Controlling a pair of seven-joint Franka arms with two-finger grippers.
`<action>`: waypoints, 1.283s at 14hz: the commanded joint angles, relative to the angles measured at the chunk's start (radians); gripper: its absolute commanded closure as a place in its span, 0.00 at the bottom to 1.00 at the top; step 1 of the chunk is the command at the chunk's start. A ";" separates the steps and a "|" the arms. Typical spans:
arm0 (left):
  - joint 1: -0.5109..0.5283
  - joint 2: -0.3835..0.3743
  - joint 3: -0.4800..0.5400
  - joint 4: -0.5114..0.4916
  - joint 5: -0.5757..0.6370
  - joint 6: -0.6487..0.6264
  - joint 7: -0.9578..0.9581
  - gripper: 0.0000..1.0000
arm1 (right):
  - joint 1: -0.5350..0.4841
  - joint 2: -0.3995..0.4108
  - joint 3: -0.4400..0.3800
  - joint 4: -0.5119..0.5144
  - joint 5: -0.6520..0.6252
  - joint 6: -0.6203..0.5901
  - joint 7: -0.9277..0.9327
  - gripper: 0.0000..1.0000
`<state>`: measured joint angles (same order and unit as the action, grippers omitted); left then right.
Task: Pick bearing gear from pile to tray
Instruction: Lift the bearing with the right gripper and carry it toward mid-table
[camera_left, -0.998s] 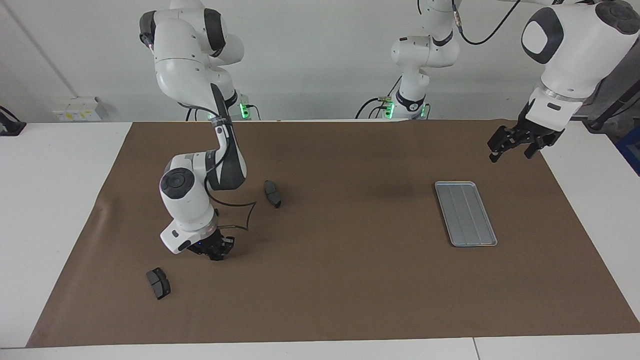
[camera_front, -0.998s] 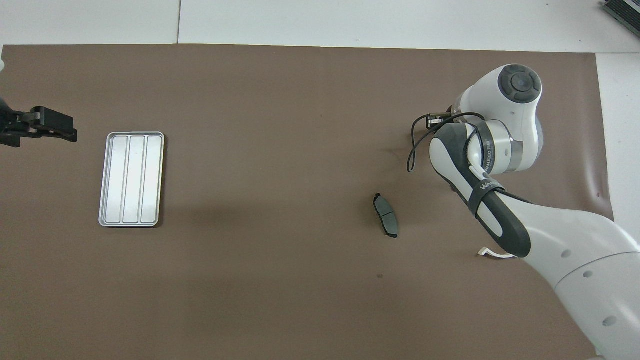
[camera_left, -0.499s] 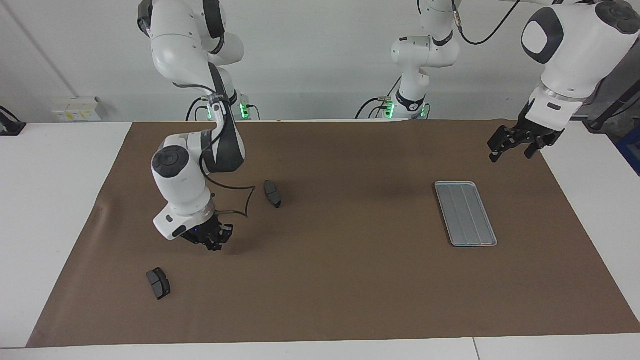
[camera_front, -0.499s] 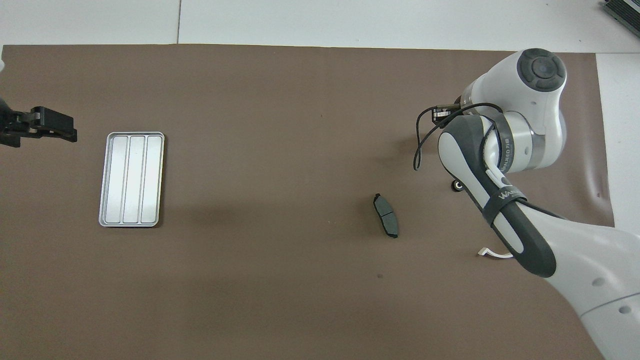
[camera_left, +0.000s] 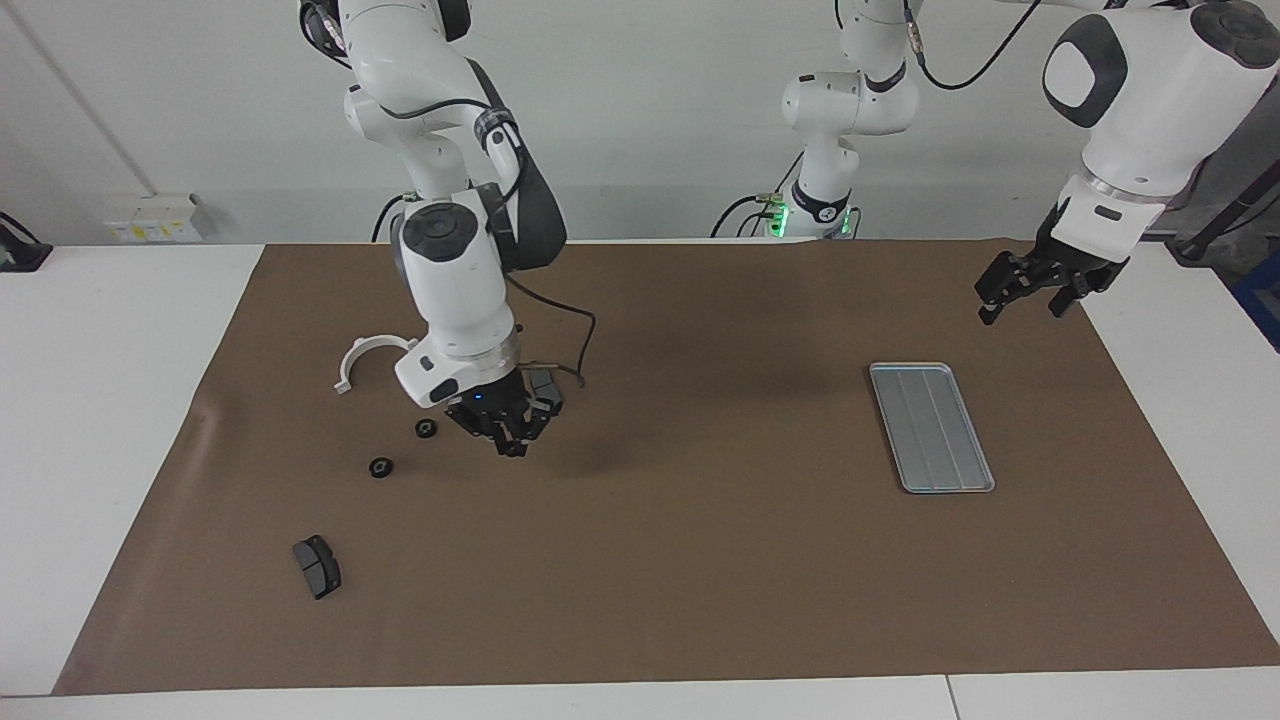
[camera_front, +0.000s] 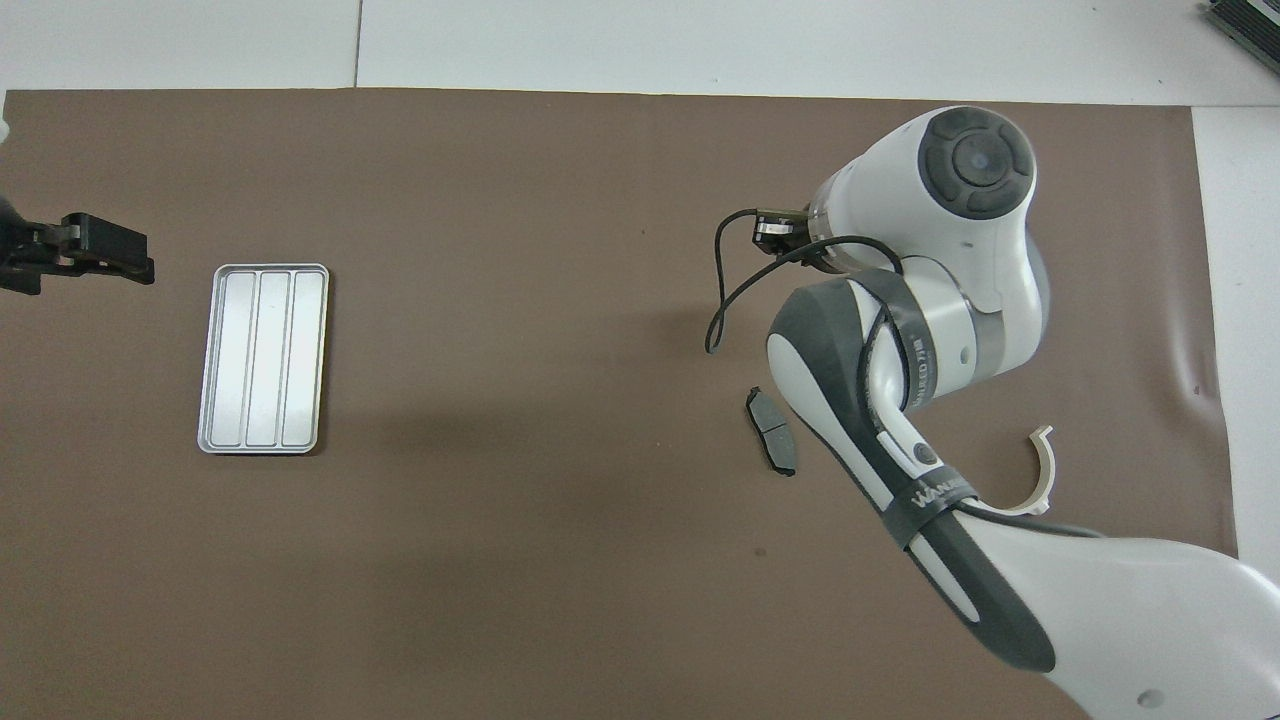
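Tray (camera_left: 932, 427): flat ribbed silver metal, rounded corners, nothing on it, toward the left arm's end. Pile: two small black round gears (camera_left: 425, 428) (camera_left: 380, 467), two dark grey curved pads (camera_left: 317, 566) (camera_front: 772, 431), one white half-ring bracket (camera_left: 362, 357). Right gripper (camera_left: 511, 443) is raised over the mat with fingers partly shut on something; what it holds cannot be told. Left gripper (camera_left: 1027, 290) waits, jaws spread, holding nothing.

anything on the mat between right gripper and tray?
Nothing: in the facing view only bare brown mat lies between the right gripper, raised and partly shut, and the tray. The overhead view shows the same bare stretch.
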<state>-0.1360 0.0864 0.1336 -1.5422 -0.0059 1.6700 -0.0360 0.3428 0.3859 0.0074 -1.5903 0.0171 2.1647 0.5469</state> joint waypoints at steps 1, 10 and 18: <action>0.004 -0.014 0.000 -0.006 -0.003 -0.010 -0.001 0.00 | 0.039 0.037 0.048 0.013 0.027 0.065 0.146 1.00; 0.004 -0.014 0.000 -0.006 -0.003 -0.010 -0.001 0.00 | 0.281 0.212 0.045 0.007 0.018 0.348 0.498 1.00; 0.000 -0.016 0.000 -0.006 -0.003 -0.012 -0.002 0.00 | 0.300 0.182 0.045 -0.059 -0.143 0.222 0.496 1.00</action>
<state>-0.1361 0.0862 0.1333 -1.5422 -0.0059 1.6700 -0.0360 0.6395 0.6006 0.0543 -1.6174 -0.0972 2.4003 1.0283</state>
